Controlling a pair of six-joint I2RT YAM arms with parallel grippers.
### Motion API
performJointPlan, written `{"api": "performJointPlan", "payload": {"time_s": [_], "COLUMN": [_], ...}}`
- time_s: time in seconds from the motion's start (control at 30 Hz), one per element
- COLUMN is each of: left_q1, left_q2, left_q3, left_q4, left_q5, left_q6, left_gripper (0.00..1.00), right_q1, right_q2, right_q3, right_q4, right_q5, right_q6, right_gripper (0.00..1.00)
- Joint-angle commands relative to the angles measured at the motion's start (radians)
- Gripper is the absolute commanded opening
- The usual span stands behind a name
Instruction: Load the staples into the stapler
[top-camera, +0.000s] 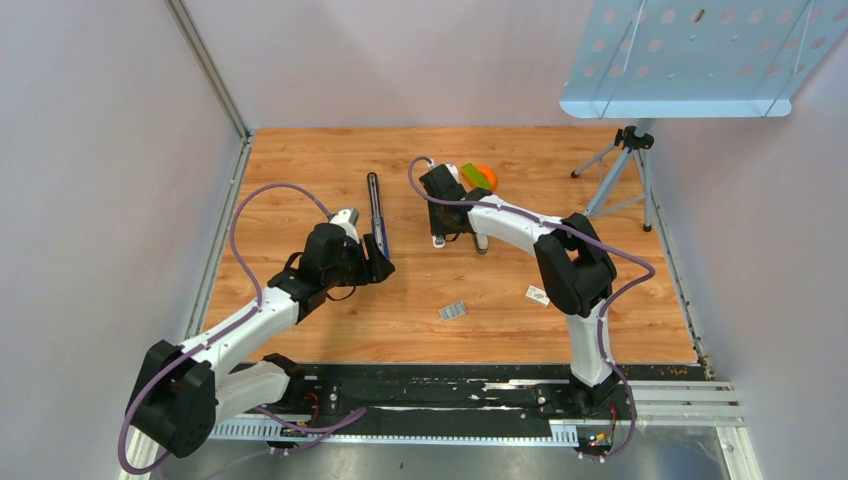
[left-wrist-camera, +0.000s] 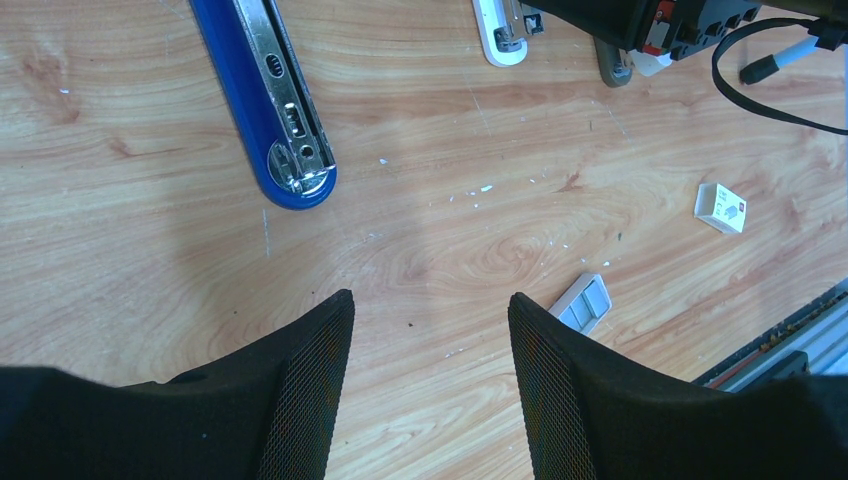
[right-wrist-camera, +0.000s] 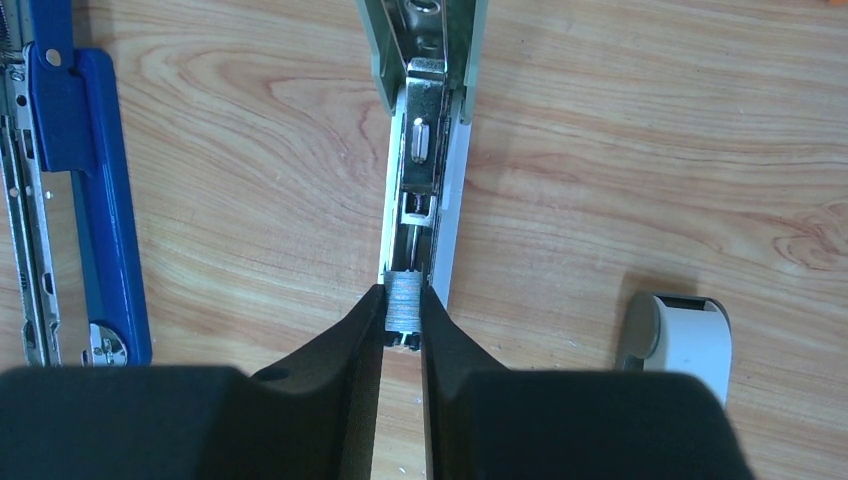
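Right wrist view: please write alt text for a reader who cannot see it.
The right gripper pinches a silvery block of staples over the open channel of a grey-green stapler. A blue stapler lies at left, a white rounded object at right, on a wooden table.

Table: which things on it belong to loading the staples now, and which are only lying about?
Job: staples, pinched in the right hand; open green stapler under them.
Lying about: blue stapler; white-grey item; small grey tray; small white box; orange and green object.
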Motion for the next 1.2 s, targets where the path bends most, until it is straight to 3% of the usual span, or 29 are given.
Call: {"api": "performJointPlan", "payload": {"time_s": [0.0,1.17], "left_q1": [0.012,0.019], "left_q2": [-0.013,-0.028], "left_q3": [-0.007,0.003], "left_q4": [-0.009,-0.014], "left_q5": [-0.008,0.006], "left_q6": [0.015,0.005], "left_gripper": [0.61,0.62], "right_q1": [0.013,0.034], "right_q2": [0.034,0.030], "right_q3": [0.016,0.008], "right_q4": [-0.006,-0.069], "right_q5": [0.012,0.049], "right_q6": [0.018,-0.002], "right_gripper": [0.20,0.24]}}
